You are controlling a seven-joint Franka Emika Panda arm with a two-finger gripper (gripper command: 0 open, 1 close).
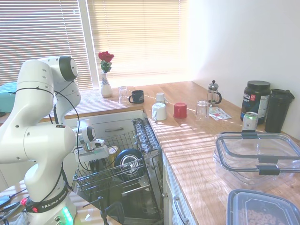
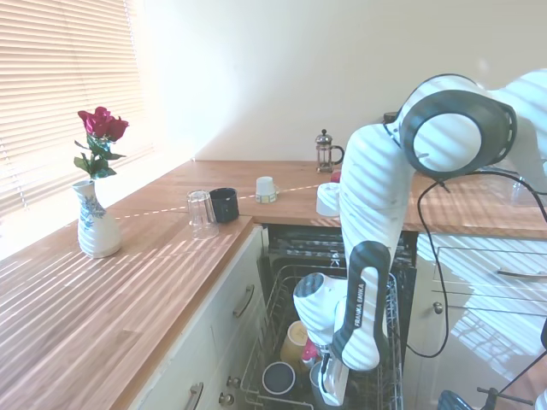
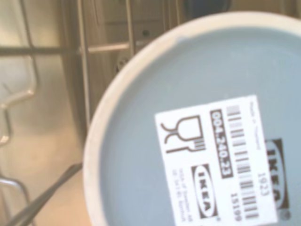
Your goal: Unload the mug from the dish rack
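Observation:
The wrist view is filled by the mug [image 3: 197, 132], upside down and very close: a dull-grey base with a pale rim and a white barcode label. It stands in the dish rack [image 1: 136, 177], a silver wire basket pulled out under the counter, also in the second exterior view [image 2: 272, 318]. My gripper [image 1: 95, 163] reaches down into the rack's left part, right over the mug, and my hand [image 2: 329, 386] hides the mug in the first exterior view. The fingers do not show clearly.
A second grey cup with a pale rim [image 2: 279, 377] and a tan cup [image 2: 297, 340] stand in the rack beside my hand. A dark round dish [image 1: 127, 159] sits to the right. On the counter are a white mug [image 1: 159, 111], a red cup [image 1: 180, 110] and a black mug [image 1: 137, 96].

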